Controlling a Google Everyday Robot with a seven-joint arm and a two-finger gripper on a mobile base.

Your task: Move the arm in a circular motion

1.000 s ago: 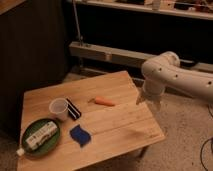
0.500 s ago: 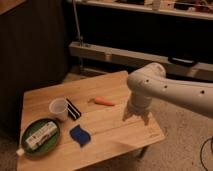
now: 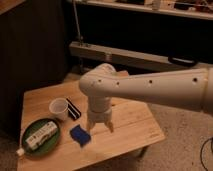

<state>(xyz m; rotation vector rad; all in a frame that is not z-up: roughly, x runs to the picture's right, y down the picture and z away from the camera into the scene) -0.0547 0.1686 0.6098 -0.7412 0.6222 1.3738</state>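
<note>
The arm is thick, white and dotted. It reaches in from the right edge to a rounded elbow above the middle of the wooden table. From the elbow a short segment points down to the gripper. The gripper hangs well above the tabletop, right of a blue object. Its two fingers are spread, so it is open with nothing between them.
A white cup and a small black-and-white item stand left of the gripper. A green plate holding a white bottle lies at the table's front left. A dark cabinet and a metal rail stand behind the table.
The arm has swept left across the table and closer to the camera. The gripper now hangs over the table's middle, and the orange item seen earlier is hidden behind the arm.
</note>
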